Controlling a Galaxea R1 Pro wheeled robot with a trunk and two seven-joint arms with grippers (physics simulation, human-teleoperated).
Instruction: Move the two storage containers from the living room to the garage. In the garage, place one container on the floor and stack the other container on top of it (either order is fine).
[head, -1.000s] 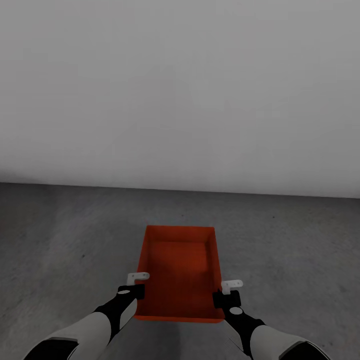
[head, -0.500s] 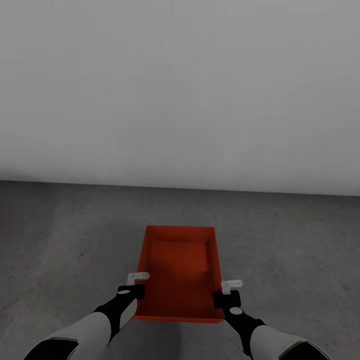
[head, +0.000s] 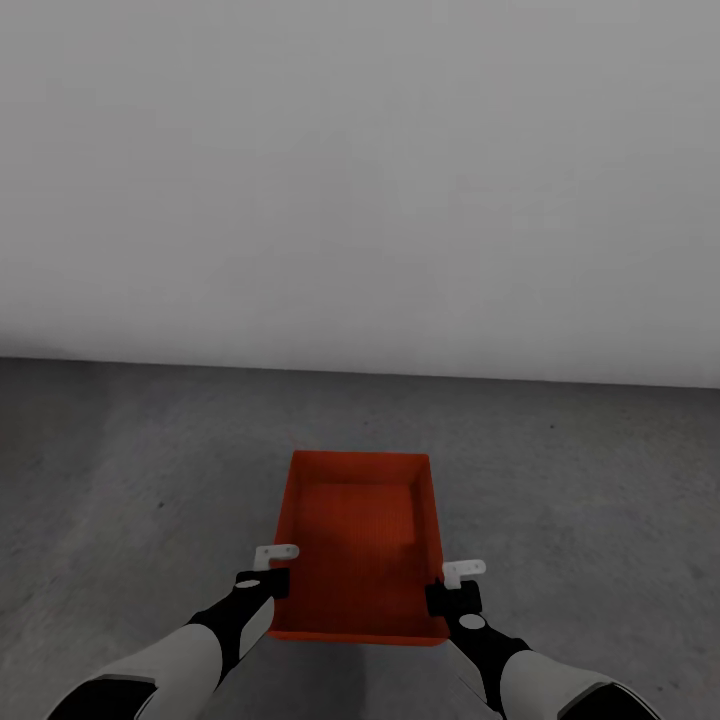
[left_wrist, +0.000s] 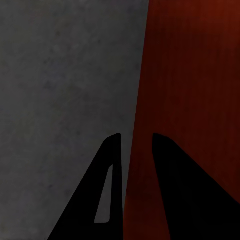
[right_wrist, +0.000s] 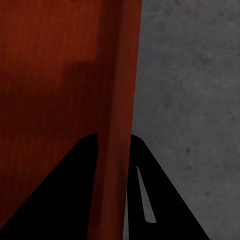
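Presently my left end effector (head: 268, 568) and right end effector (head: 457, 585) each clamp a long side wall of the storage container (head: 362, 545), carried above the garage floor (head: 120, 500); apparently light, stiff and smooth, it is best pinched at the rims.

Two robot arms enter the head view from its lower edge. Each arm has a smooth, rounded, light grey-white forearm shell that narrows into a glossy black wrist section. On the right wrist a small pale round marking sits on top of the black casing. The left hand (head: 277, 560) ends in a black block carrying a short white bracket-like finger with small dark screw holes. The right hand (head: 455, 578) has the same black block and white bracket finger. Seen from the wrist cameras, the fingers (left_wrist: 107, 190) are flat black tapering wedges, and one on each hand has a narrow slot cut through it (right_wrist: 145, 195).
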